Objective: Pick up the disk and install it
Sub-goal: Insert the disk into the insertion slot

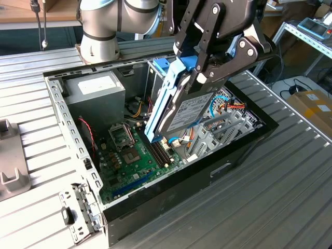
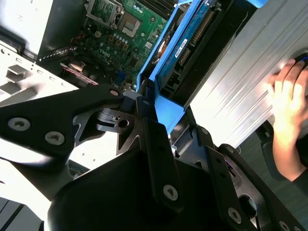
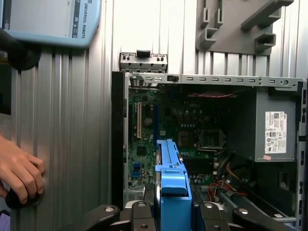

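The disk, a grey-metal drive framed by light-blue rails, hangs steeply tilted over the open computer case. Its lower end is well above the motherboard, beside the silver drive cage. My gripper is shut on the disk's upper end, black fingers clamping it on both sides. The second wrist view has the disk running away from the gripper toward the board. The first wrist view looks along the blue rail from the gripper.
Inside the case, the grey power-supply box fills the back corner and a blue latch sits behind the disk. A loose metal bracket lies by the case's front corner. A person's hand rests on the ribbed table near a pendant.
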You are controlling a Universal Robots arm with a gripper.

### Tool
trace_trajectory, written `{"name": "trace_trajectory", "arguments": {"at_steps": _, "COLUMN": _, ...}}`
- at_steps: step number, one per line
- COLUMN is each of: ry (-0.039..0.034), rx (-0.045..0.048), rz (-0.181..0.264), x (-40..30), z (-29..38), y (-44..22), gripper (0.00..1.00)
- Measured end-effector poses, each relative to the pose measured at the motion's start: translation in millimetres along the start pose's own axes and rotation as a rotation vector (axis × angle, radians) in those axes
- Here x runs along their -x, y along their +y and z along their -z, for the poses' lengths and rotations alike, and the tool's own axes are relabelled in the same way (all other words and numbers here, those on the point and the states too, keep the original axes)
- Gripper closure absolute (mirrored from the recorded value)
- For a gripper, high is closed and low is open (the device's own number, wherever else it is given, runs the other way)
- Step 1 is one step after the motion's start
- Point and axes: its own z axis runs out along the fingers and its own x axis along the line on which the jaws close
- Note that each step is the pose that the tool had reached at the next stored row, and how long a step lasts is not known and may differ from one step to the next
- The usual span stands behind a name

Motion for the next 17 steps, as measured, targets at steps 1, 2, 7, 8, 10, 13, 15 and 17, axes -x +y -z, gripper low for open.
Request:
{"name": "trace_trajectory", "arguments": {"at_steps": 1, "ry": 0.0002, "rx": 0.0, "rz": 0.0, "x": 0.0, "z": -0.2, "y": -0.5, "gripper": 0.63}}
{"name": "trace_trajectory", "arguments": {"at_steps": 2, "ry": 0.0003, "rx": 0.0, "rz": 0.0, "x": -0.1, "z": -0.5, "y": -0.9, "gripper": 0.63}}
{"name": "trace_trajectory", "arguments": {"at_steps": 7, "ry": 0.0011, "rx": 0.0, "rz": 0.0, "x": -0.2, "z": -1.5, "y": -3.1, "gripper": 0.63}}
{"name": "trace_trajectory", "arguments": {"at_steps": 8, "ry": 0.0013, "rx": 0.0, "rz": 0.0, "x": -0.3, "z": -1.8, "y": -3.5, "gripper": 0.63}}
{"name": "trace_trajectory", "arguments": {"at_steps": 10, "ry": 0.0017, "rx": 0.0, "rz": 0.0, "x": -0.3, "z": -2.2, "y": -4.4, "gripper": 0.63}}
{"name": "trace_trajectory", "arguments": {"at_steps": 13, "ry": 0.0023, "rx": 0.0, "rz": 0.0, "x": -0.4, "z": -2.8, "y": -5.7, "gripper": 0.63}}
{"name": "trace_trajectory", "arguments": {"at_steps": 15, "ry": 0.0027, "rx": 0.0001, "rz": 0.0, "x": -0.5, "z": -3.4, "y": -6.8, "gripper": 0.63}}
{"name": "trace_trajectory", "arguments": {"at_steps": 17, "ry": 0.003, "rx": 0.0001, "rz": 0.0, "x": -0.6, "z": -4.0, "y": -7.9, "gripper": 0.63}}
